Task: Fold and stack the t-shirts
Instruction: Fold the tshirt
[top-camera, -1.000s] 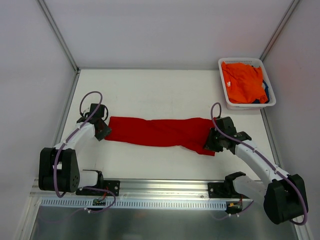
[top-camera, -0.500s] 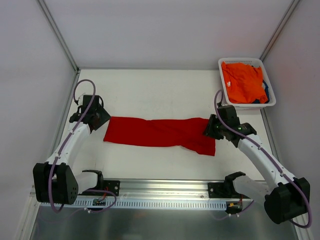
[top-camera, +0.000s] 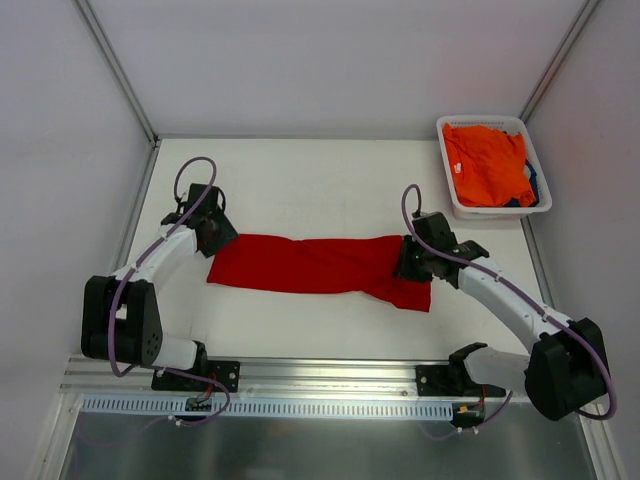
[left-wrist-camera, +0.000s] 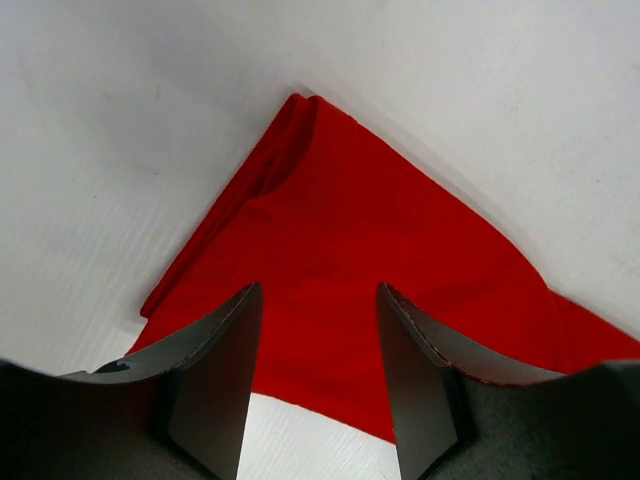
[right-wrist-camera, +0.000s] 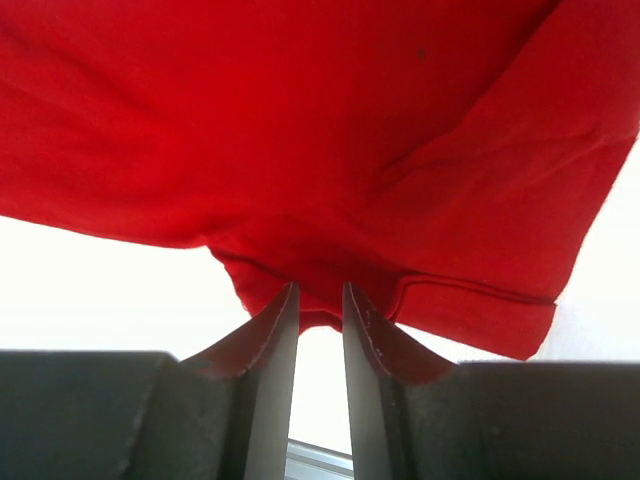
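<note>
The red t-shirt lies on the white table as a long folded band running left to right. My left gripper hovers over its left end. In the left wrist view its jaws stand half open with red cloth below them and nothing held. My right gripper is at the band's right end. In the right wrist view its jaws are nearly together above the red cloth with nothing held. The orange t-shirt fills the basket, with a dark blue one peeking out beside it.
The white plastic basket stands at the back right corner of the table. White walls with metal posts close in the left, back and right sides. A metal rail runs along the near edge by the arm bases.
My left gripper drew back up and left from the shirt's left end, then came back over it, open. My right gripper moved up and then inward along the right end.
</note>
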